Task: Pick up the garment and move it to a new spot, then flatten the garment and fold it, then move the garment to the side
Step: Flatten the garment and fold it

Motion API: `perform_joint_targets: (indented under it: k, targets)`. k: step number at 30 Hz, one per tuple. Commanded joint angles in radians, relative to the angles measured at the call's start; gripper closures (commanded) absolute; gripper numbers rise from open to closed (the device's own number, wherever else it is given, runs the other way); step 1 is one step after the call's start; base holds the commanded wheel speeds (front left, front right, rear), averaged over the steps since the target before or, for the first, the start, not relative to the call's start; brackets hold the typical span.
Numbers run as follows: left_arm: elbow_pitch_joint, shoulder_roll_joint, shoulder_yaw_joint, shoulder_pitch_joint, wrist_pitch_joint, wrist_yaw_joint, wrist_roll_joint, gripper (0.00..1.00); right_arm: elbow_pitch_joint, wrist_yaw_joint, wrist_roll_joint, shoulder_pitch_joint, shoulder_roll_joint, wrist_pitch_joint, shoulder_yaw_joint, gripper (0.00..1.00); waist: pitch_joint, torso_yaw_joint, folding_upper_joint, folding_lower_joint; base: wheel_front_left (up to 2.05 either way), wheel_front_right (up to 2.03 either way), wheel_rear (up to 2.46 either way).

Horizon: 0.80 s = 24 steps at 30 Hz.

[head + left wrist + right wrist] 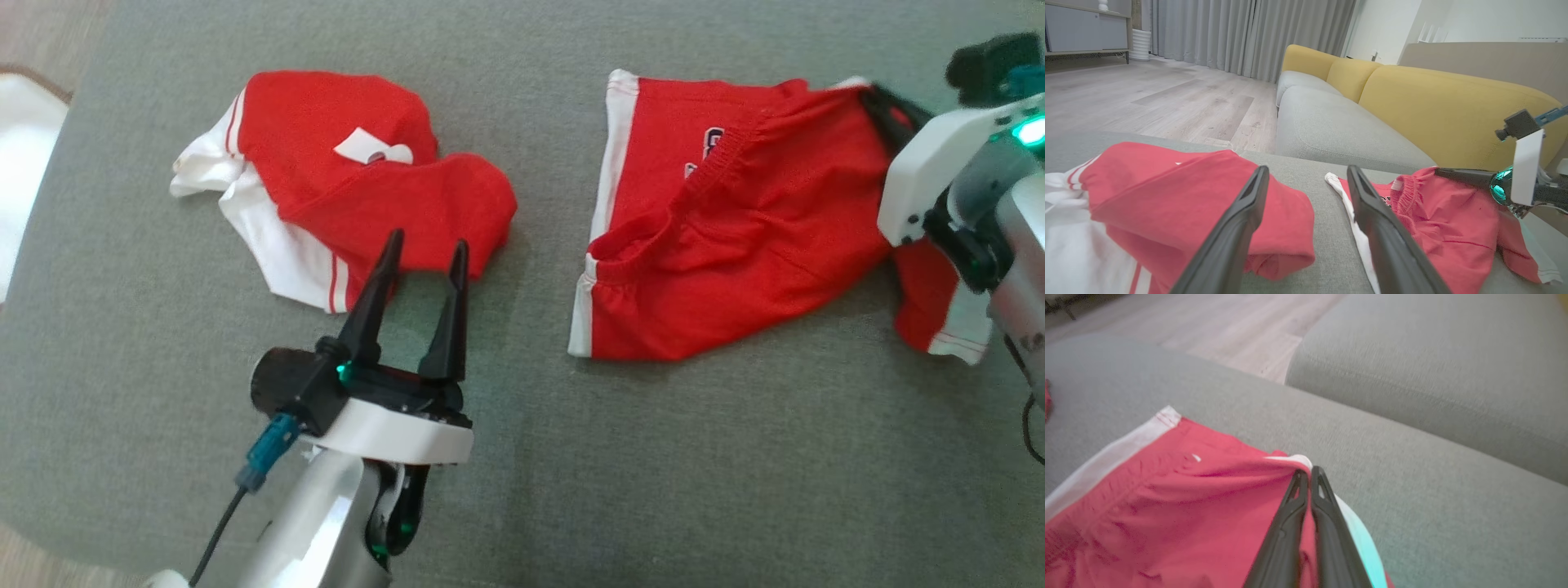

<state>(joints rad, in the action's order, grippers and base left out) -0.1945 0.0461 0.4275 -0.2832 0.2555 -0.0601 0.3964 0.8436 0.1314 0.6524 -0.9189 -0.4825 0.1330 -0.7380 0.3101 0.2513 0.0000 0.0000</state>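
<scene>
The garment (pixel 735 220), red shorts with white side stripes, lies crumpled on the right half of the grey cushion (pixel 522 457). My right gripper (pixel 878 98) is at its far right corner. In the right wrist view the right gripper (pixel 1308 471) is shut, with the red cloth (pixel 1167 506) and its white hem bunched at the tips. My left gripper (pixel 429 243) stands open over the near edge of a second red and white garment (pixel 343 188) on the left, with nothing between its fingers. The left wrist view has the left gripper (pixel 1307 171) between that garment (pixel 1167 192) and the shorts (pixel 1445 220).
A grey sofa seat (pixel 1339 130) with yellow back cushions (pixel 1453 110) stands beyond the cushion's far edge. Wooden floor (pixel 1147 98) lies to its left. Something white (pixel 24 139) lies off the cushion's left edge.
</scene>
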Motion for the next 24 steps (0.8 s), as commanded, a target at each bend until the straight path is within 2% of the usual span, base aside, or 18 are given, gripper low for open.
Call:
perform_joint_targets:
  k: [1,12,20,21,24]
  targets:
    - [0.032,0.004,-0.044,-0.016,0.006,0.01,-0.001,0.0,-0.012,-0.001,0.015,-0.024,0.001,-0.055,0.0,1.0,-0.016,-0.017,0.0,0.0,0.0,0.0,0.0]
    - [0.041,0.004,-0.116,0.018,0.006,0.006,-0.016,0.0,-0.005,-0.001,0.022,-0.025,0.041,-0.332,0.033,1.0,-0.107,-0.088,0.0,0.0,0.0,0.0,0.0]
    - [0.046,0.004,-0.164,0.065,0.006,0.001,-0.035,0.0,-0.136,-0.001,0.024,0.113,0.072,-0.358,0.017,1.0,-0.202,-0.138,0.0,0.0,0.0,0.0,0.0]
    - [0.049,0.004,-0.178,0.082,0.006,0.001,-0.038,0.0,-0.193,-0.001,0.024,0.164,0.081,-0.349,0.007,1.0,-0.225,-0.154,0.0,0.0,0.0,0.0,0.0]
    - [0.05,0.004,-0.191,0.098,0.006,0.0,-0.042,0.0,-0.258,-0.001,0.022,0.223,0.09,-0.323,-0.01,1.0,-0.245,-0.167,0.0,0.0,0.0,0.0,0.0]
